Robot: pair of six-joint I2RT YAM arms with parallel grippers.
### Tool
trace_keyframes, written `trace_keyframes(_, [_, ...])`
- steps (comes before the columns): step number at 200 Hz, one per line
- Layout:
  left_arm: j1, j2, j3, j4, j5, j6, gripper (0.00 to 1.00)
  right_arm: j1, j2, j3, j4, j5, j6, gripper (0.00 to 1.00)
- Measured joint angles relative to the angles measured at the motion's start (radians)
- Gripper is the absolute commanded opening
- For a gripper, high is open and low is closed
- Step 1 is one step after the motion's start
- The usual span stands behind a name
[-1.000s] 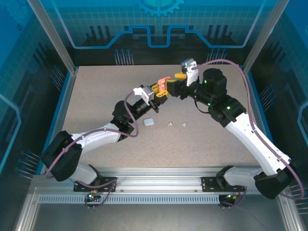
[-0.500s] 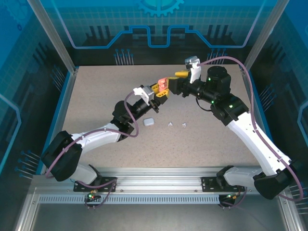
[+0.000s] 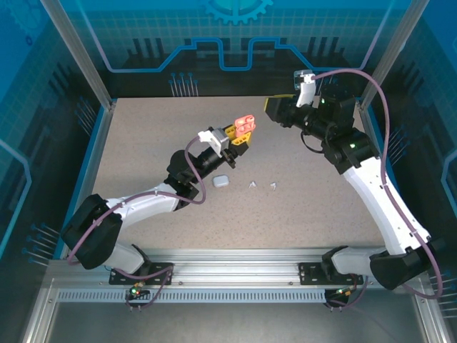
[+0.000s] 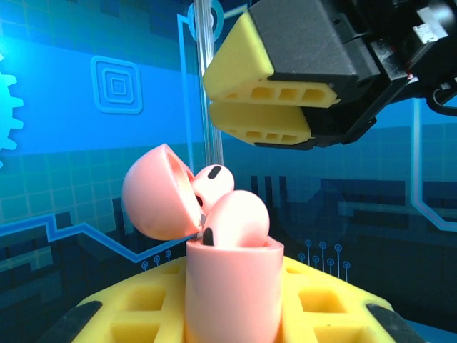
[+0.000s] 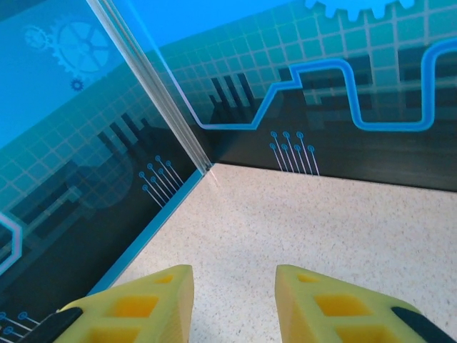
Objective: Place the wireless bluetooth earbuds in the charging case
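Speckled beige bench (image 3: 143,143). Right end effector (image 5: 234,280) raised, parted, empty. Left end effector (image 3: 237,136) clamped on open salmon-pink pebble-shaped plastic charging case (image 4: 230,275), two salmon-pink earbuds (image 4: 235,214) seated inside. On bench: small pale closed case (image 3: 221,181), two tiny white wedge-shaped plastic earbuds (image 3: 252,184) (image 3: 273,186).

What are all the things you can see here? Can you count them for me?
pink charging case: one, salmon-pink, lid open, held above the table.
pink earbuds: two, salmon-pink, sitting in the open pink charging case.
white earbuds: two, white, lying on the table a little apart, the second here.
pale case: one, whitish, on the table left of the white earbuds.
table: one, speckled beige, under everything.
left end effector: one, yellow fingers, gripping the pink charging case.
right end effector: one, yellow fingers, empty, in the air right of the pink charging case.
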Motion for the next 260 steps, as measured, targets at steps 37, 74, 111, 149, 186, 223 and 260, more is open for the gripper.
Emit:
trace_keyframes(37, [0.0, 0.0, 0.0, 0.0, 0.005, 0.0, 0.0, -0.002, 0.044, 0.011, -0.047, -0.043, 0.019, 0.34])
trace_keyframes(74, [0.0, 0.0, 0.0, -0.003, 0.008, 0.0, 0.0, 0.001, 0.073, 0.014, -0.073, -0.08, 0.023, 0.32])
trace_keyframes(111, [-0.001, 0.0, 0.0, -0.004, 0.008, 0.0, 0.0, 0.017, 0.069, 0.013, -0.089, -0.099, 0.021, 0.32])
trace_keyframes(149, [-0.002, 0.001, 0.0, -0.004, 0.008, 0.0, 0.0, 0.021, 0.022, -0.011, -0.108, -0.101, 0.011, 0.33])
trace_keyframes(186, [-0.002, 0.004, 0.0, -0.005, 0.008, 0.0, 0.0, 0.021, -0.018, -0.031, -0.121, -0.091, 0.003, 0.33])
trace_keyframes(223, [-0.002, 0.004, 0.0, -0.008, 0.008, 0.0, 0.0, 0.021, -0.012, -0.023, -0.122, -0.095, 0.003, 0.33])
trace_keyframes(260, [-0.002, 0.004, 0.0, -0.011, 0.008, 0.0, 0.0, 0.034, 0.018, 0.015, -0.121, -0.101, 0.003, 0.33])
